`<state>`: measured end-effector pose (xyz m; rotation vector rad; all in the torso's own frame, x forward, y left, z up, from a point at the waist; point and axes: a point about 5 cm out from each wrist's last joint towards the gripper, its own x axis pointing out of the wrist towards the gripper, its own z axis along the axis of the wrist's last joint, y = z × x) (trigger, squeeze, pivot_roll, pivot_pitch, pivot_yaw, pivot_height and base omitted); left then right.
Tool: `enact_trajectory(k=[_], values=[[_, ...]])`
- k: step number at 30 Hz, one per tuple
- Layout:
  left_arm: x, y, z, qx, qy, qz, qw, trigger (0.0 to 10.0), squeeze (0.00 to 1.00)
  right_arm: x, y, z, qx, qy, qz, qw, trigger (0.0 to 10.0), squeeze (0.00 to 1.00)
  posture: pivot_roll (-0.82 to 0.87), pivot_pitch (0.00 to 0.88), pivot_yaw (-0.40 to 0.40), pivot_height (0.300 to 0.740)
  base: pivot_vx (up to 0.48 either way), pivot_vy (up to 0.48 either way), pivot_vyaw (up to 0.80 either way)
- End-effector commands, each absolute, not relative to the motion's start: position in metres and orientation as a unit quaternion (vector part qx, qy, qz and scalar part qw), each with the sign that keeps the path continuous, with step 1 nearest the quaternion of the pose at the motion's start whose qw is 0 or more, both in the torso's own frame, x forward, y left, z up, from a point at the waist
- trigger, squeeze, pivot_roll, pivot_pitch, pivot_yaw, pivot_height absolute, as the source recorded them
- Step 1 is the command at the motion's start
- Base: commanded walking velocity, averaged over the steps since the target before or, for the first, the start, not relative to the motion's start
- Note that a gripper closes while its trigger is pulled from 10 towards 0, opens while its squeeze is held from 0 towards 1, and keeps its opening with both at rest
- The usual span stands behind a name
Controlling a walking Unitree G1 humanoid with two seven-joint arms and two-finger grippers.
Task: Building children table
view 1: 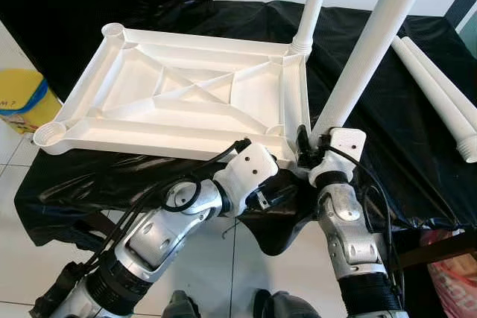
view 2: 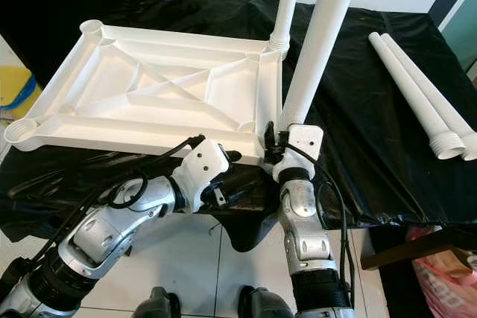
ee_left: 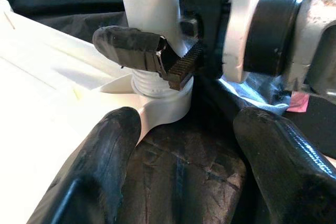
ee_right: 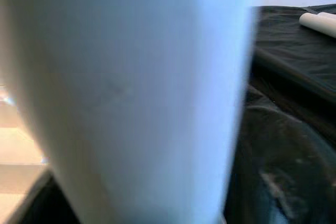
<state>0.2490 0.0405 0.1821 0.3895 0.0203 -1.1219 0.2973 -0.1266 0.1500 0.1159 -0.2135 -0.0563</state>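
Note:
A white plastic tabletop (view 1: 186,98) lies upside down on a black cloth. One white leg (view 1: 314,5) stands screwed into its far right corner. A second leg (view 1: 365,57) stands at the near right corner, its threaded end (ee_left: 149,83) resting in the corner socket (ee_left: 170,106). My right gripper (view 1: 307,148) is shut on the base of this leg, one serrated finger (ee_left: 181,65) pressed against it. My left gripper (ee_left: 184,129) hovers open just below that corner, fingers spread, touching nothing. Up close in the right wrist view is the leg (ee_right: 131,93).
Two loose white legs (view 2: 417,94) lie on the cloth at the right. Empty sockets (view 1: 51,135) mark the tabletop's left corners. A yellow bin (view 1: 21,98) stands on the tiled floor at the left, and a pink bag (view 1: 455,269) at the lower right.

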Motion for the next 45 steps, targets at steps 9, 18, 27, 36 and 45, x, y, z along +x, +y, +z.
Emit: enact_trajectory(k=[9,18,27,36,45], values=[[0.245,0.036,0.177,0.187,0.017,-0.562,0.806,10.0,0.0,0.293,-0.137,0.15,0.066,-0.104,0.078,0.989,10.0,1.0,0.01,0.145,-0.068,0.74,0.0,0.0,0.0],[0.247,0.034,0.177,0.189,0.014,-0.565,0.803,10.0,0.0,0.305,-0.152,0.155,-0.028,-0.095,0.236,0.967,10.0,0.0,0.01,0.127,-0.07,0.74,0.0,0.0,0.0],[0.247,0.035,0.178,0.191,0.012,-0.562,0.805,10.0,0.0,0.315,-0.153,0.151,-0.063,-0.078,0.287,0.953,0.0,0.0,0.03,0.122,-0.072,0.74,0.0,0.0,0.0],[0.247,0.036,0.178,0.192,0.014,-0.56,0.806,10.0,0.0,0.319,-0.158,0.145,-0.061,-0.064,0.294,0.952,0.0,0.0,0.03,0.123,-0.07,0.74,0.0,0.0,0.0],[0.247,0.037,0.178,0.193,0.016,-0.561,0.805,10.0,0.0,0.319,-0.161,0.136,-0.037,-0.047,0.264,0.963,10.0,0.0,0.03,0.134,-0.064,0.74,0.0,0.0,0.0]])
